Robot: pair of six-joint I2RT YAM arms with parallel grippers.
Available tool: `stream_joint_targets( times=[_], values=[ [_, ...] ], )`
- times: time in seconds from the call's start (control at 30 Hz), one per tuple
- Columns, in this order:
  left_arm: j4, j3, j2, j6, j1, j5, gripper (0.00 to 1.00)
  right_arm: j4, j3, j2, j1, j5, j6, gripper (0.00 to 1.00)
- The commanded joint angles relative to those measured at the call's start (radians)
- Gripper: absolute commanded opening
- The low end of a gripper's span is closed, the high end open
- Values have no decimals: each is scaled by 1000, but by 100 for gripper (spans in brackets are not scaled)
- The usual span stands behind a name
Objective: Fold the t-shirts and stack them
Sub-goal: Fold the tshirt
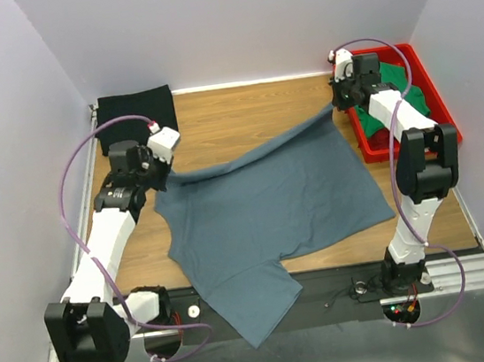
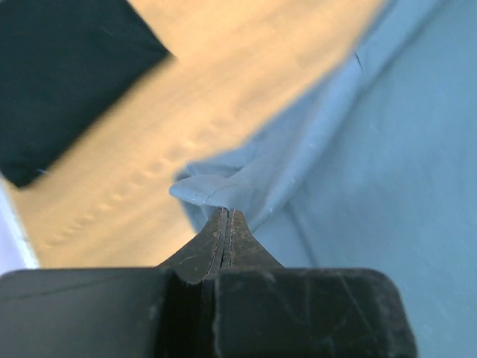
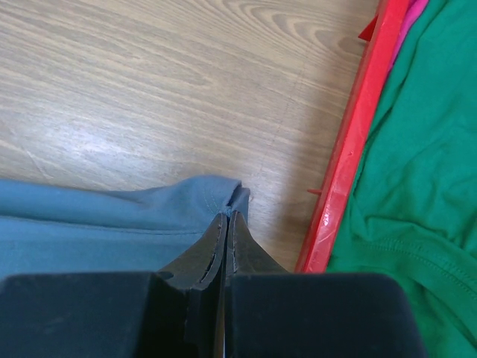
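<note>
We count one slate blue-grey t-shirt (image 1: 272, 204) spread flat across the middle of the wooden table (image 1: 243, 118). Its near part, with one sleeve, hangs over the table's near edge, across the black bar where the arm bases sit. The shirt's far edge runs as a taut line between two lifted corners.

The left gripper (image 2: 226, 216) is clamped on the left one of those corners. Its wrist view shows the two fingers pressed together with a small fold of blue-grey cloth pinched at their tips. The right gripper (image 3: 227, 218) is likewise closed on the far right corner, with the hem bunched between its tips just beside the tray.

One black t-shirt (image 1: 135, 110) lies folded into a rectangle at the far left corner of the table, apart from the blue-grey one. One green t-shirt (image 3: 417, 149) lies crumpled inside the single red plastic tray (image 3: 350, 142) at the far right. A sliver of pink-red cloth (image 3: 414, 13) shows at the tray's wall next to the green one, and we cannot tell what garment it is.

That makes three shirts we can name for certain, two arms and one tray. A purple cable loops along each arm.
</note>
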Motion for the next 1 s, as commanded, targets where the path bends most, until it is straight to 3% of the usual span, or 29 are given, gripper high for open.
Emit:
stream_joint_targets(
  times=[0.0, 0.33, 0.53, 0.97],
  values=[
    [-94, -20, -25, -24, -50, -78, 0, 19, 12, -58, -3, 31, -35, 0],
    [-197, -14, -101, 48, -172, -132, 0, -4, 17, -56, -26, 22, -67, 1],
    [-276, -29, -110, 93, -231, -92, 0, -13, 9, -73, -31, 22, -102, 1],
    [-331, -88, -85, 125, -340, -94, 0, -31, -157, -151, -32, 17, -212, 1]
  ],
)
